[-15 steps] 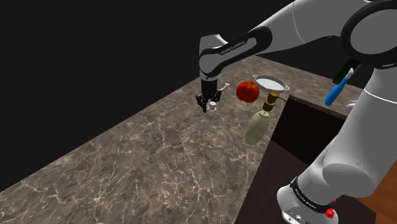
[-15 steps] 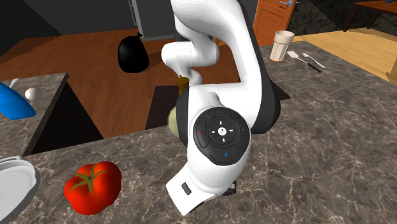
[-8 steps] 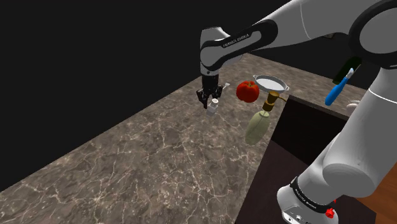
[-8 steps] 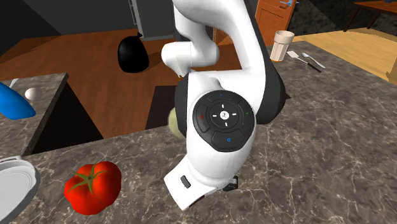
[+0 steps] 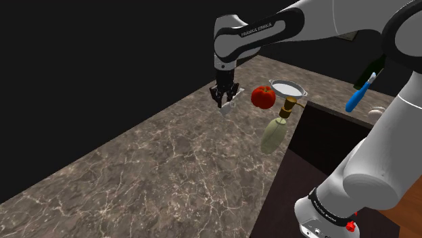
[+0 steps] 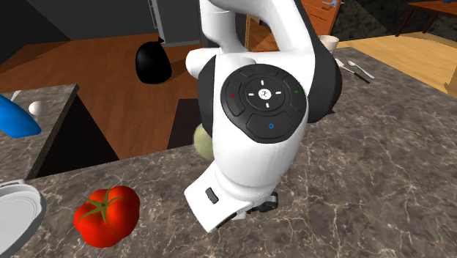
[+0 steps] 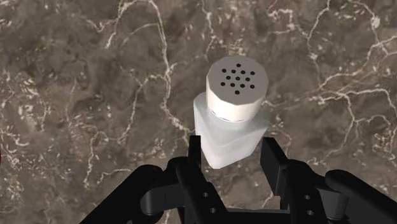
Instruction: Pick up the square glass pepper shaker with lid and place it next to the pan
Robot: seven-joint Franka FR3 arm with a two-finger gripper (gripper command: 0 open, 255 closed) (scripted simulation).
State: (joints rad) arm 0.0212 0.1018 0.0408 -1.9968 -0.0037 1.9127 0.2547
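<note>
The square pale-grey pepper shaker with a perforated round lid (image 7: 232,111) is clasped by its body between the fingers of the black tool (image 7: 234,146). It is over the dark veined marble table (image 5: 169,162), near the round grey pan (image 5: 287,88), and a red tomato (image 5: 263,97) lies between shaker and pan.

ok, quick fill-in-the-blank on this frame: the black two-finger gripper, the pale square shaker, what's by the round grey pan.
The all-black gripper is ___ on the pale square shaker.
The shaker's round lid is dotted with small dark ___.
In the shoulder view, a ___ tomato sits between the shaker and the round grey pan.
Missing: shut; holes; red.
</note>
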